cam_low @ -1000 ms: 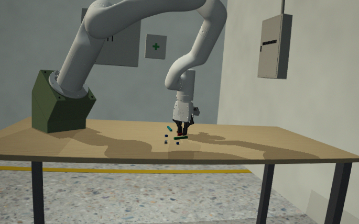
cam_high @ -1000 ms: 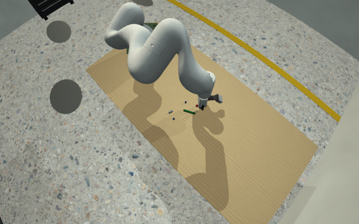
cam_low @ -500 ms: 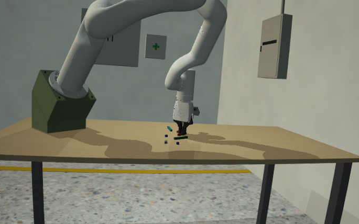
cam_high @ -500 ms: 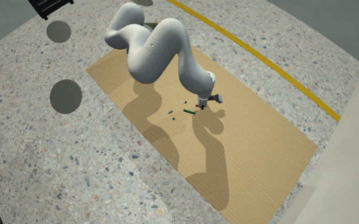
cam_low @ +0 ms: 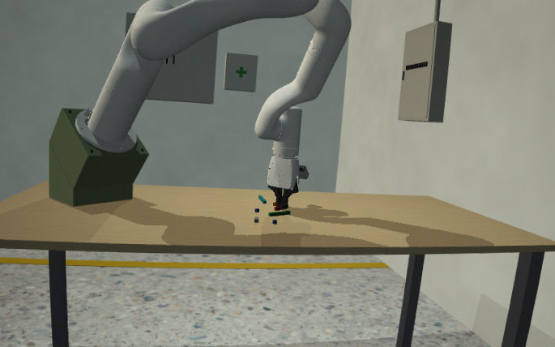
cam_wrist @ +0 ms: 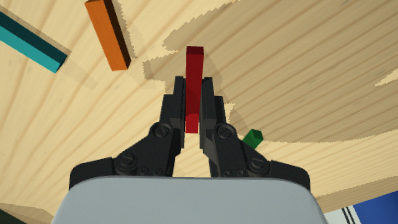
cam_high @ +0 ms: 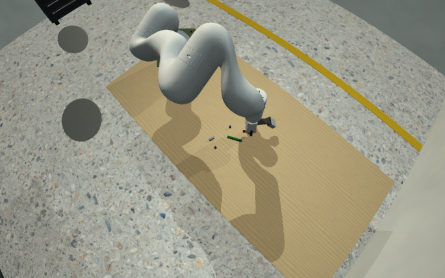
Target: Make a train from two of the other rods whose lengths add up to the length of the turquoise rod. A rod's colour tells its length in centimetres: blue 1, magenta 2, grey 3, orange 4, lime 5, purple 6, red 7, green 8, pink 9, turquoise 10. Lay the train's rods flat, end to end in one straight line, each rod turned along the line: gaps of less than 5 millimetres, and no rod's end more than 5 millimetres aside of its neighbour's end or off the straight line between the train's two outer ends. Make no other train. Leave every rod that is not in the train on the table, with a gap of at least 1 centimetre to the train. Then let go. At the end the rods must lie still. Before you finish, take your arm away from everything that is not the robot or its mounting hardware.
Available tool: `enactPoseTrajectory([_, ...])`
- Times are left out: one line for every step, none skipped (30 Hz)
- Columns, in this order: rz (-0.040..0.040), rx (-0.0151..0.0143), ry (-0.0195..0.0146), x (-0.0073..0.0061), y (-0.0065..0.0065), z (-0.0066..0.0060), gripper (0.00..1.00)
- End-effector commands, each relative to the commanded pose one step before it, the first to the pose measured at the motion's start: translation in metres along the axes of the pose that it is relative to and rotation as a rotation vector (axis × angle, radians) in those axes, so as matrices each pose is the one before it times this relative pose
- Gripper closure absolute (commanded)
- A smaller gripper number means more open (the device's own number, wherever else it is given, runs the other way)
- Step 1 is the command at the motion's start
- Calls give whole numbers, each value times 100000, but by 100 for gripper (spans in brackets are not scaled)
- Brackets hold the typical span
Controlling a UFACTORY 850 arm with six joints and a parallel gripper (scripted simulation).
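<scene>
In the wrist view my gripper (cam_wrist: 193, 92) is shut on the red rod (cam_wrist: 193, 85), which lies flat on the table and sticks out ahead of the fingertips. The orange rod (cam_wrist: 107, 34) lies ahead to the left, and the turquoise rod (cam_wrist: 32, 44) lies further left, cut off by the frame edge. One end of the green rod (cam_wrist: 253, 138) shows to the right of the fingers. In the top view the gripper (cam_high: 250, 132) stands low over the table, with the red rod (cam_high: 244, 131) beside it, the green rod (cam_high: 234, 138), the grey rod (cam_high: 211, 138) and two blue rods (cam_high: 230, 126) (cam_high: 215, 147) to its left.
The arm's green base (cam_low: 91, 157) stands at the table's far left in the exterior view. The rods lie close together around the gripper (cam_low: 283, 201) near the table's middle.
</scene>
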State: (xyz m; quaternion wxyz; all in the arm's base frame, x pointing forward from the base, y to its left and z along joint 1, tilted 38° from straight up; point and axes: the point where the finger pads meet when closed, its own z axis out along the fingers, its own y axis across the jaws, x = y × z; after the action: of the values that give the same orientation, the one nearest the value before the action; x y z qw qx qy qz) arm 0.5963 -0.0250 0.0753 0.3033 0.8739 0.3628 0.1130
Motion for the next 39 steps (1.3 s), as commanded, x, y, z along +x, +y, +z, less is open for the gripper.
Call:
enactPoseTrajectory([18, -52, 95, 51, 32, -41, 96])
enactPoseTrajectory([0, 0, 0, 0, 0, 0, 96])
enactPoseTrajectory([0, 0, 0, 0, 0, 0, 96])
enactPoseTrajectory([0, 0, 0, 0, 0, 0, 96])
enactPoseTrajectory([0, 0, 0, 0, 0, 0, 96])
enactPoseTrajectory([0, 0, 0, 0, 0, 0, 96])
enactPoseTrajectory([0, 0, 0, 0, 0, 0, 96])
enactPoseTrajectory([0, 0, 0, 0, 0, 0, 96])
enactPoseTrajectory([0, 0, 0, 0, 0, 0, 96])
enactPoseTrajectory([0, 0, 0, 0, 0, 0, 96])
enactPoseTrajectory([0, 0, 0, 0, 0, 0, 96])
enactPoseTrajectory([0, 0, 0, 0, 0, 0, 96])
enactPoseTrajectory([0, 0, 0, 0, 0, 0, 96])
enactPoseTrajectory([0, 0, 0, 0, 0, 0, 96])
enactPoseTrajectory([0, 0, 0, 0, 0, 0, 96])
enactPoseTrajectory([0, 0, 0, 0, 0, 0, 96])
enactPoseTrajectory([0, 0, 0, 0, 0, -8, 96])
enactPoseTrajectory([0, 0, 0, 0, 0, -52, 96])
enactPoseTrajectory([0, 0, 0, 0, 0, -129, 96])
enactPoseTrajectory([0, 0, 0, 0, 0, -229, 96])
enactPoseTrajectory([0, 0, 0, 0, 0, 0, 96])
enactPoseTrajectory([0, 0, 0, 0, 0, 0, 96])
enactPoseTrajectory([0, 0, 0, 0, 0, -336, 96])
enactPoseTrajectory([0, 0, 0, 0, 0, -445, 96])
enactPoseTrajectory([0, 0, 0, 0, 0, -546, 96])
enactPoseTrajectory([0, 1, 0, 0, 0, -632, 96])
enactPoseTrajectory([0, -1, 0, 0, 1, -698, 96])
enactPoseTrajectory([0, 1, 0, 0, -1, -745, 96])
enactPoseTrajectory([0, -1, 0, 0, 0, -769, 96])
enactPoseTrajectory([0, 0, 0, 0, 0, -773, 96])
enactPoseTrajectory([0, 0, 0, 0, 0, -756, 96])
enactPoseTrajectory([0, -1, 0, 0, 0, -720, 96])
enactPoseTrajectory([0, 0, 0, 0, 0, -669, 96])
enactPoseTrajectory([0, 1, 0, 0, 0, -603, 96])
enactPoseTrajectory([0, -1, 0, 0, 0, -526, 96])
enactPoseTrajectory([0, 0, 0, 0, 0, -440, 96])
enactPoseTrajectory([0, -1, 0, 0, 0, -350, 96])
enactPoseTrajectory([0, 0, 0, 0, 0, 0, 96])
enactPoseTrajectory([0, 0, 0, 0, 0, 0, 96])
